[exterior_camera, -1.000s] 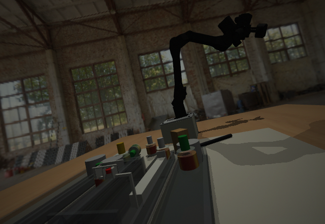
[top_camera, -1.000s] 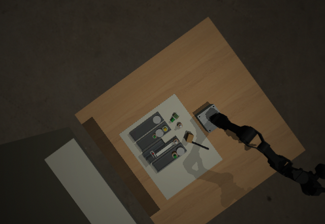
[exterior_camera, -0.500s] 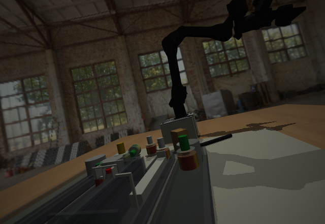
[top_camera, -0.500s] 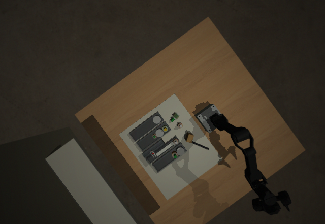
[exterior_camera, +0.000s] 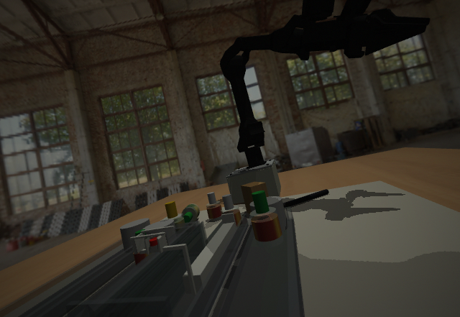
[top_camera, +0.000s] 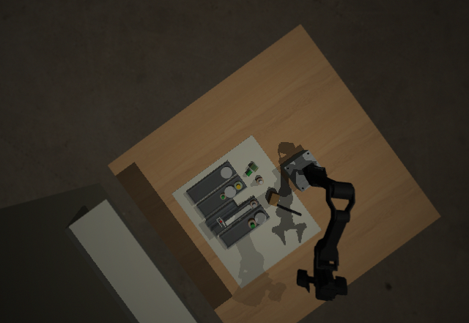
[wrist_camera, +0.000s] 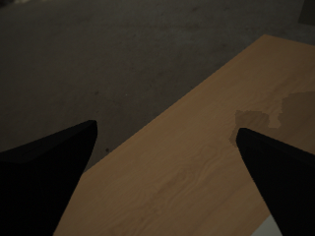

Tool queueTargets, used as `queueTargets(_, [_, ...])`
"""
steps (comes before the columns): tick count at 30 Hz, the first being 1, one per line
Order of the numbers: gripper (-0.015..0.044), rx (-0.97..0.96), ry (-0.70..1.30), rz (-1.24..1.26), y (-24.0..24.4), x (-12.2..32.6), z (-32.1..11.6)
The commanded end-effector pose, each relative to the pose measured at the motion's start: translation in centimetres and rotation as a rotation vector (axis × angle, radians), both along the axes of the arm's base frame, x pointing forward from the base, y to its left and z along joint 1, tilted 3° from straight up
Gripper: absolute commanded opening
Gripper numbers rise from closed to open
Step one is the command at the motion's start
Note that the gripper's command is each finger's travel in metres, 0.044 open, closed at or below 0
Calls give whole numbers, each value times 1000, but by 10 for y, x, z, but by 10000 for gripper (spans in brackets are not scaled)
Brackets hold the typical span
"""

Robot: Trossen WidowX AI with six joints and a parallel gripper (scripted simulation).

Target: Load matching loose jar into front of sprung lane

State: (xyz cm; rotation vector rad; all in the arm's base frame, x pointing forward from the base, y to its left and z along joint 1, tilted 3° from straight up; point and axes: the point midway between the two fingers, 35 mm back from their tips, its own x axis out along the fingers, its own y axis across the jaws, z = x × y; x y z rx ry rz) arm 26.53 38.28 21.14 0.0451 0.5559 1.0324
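Note:
A loose jar (top_camera: 259,180) (exterior_camera: 213,211) with a pale cap and reddish body stands upright on the white mat (top_camera: 292,228) (exterior_camera: 375,276), in front of the lanes. A similar pale-capped jar (top_camera: 253,203) (exterior_camera: 227,203) stands near the front end of the sprung lane. A long white bar (top_camera: 237,214) (exterior_camera: 213,256) lies behind it; the pusher plate and front stop are too small or hidden to make out. My gripper (wrist_camera: 168,131) (exterior_camera: 426,24) is open and empty, raised high and far from both jars. Its fingertips are not clear in the top view.
A green-capped jar (top_camera: 250,169) (exterior_camera: 191,212) lies tipped on the mat. A brown block (top_camera: 272,197) (exterior_camera: 254,186) and a black rod (top_camera: 289,209) (exterior_camera: 310,196) are in front of the lanes. Another green-capped jar (top_camera: 252,223) (exterior_camera: 266,228) and a grey disc (top_camera: 260,217) occupy the neighbouring lane.

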Motion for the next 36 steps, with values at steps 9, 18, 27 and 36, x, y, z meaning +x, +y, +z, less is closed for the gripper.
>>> queueTargets(9, [440, -358, 124, -347, -161, 77, -68])
queueTargets(18, [440, -605, 321, -551, -296, 74, -110])
queueTargets(27, [440, -788, 635, -684, -422, 10, -139])
queueTargets(36, [440, -822, 781, -707, -464, -27, -144])
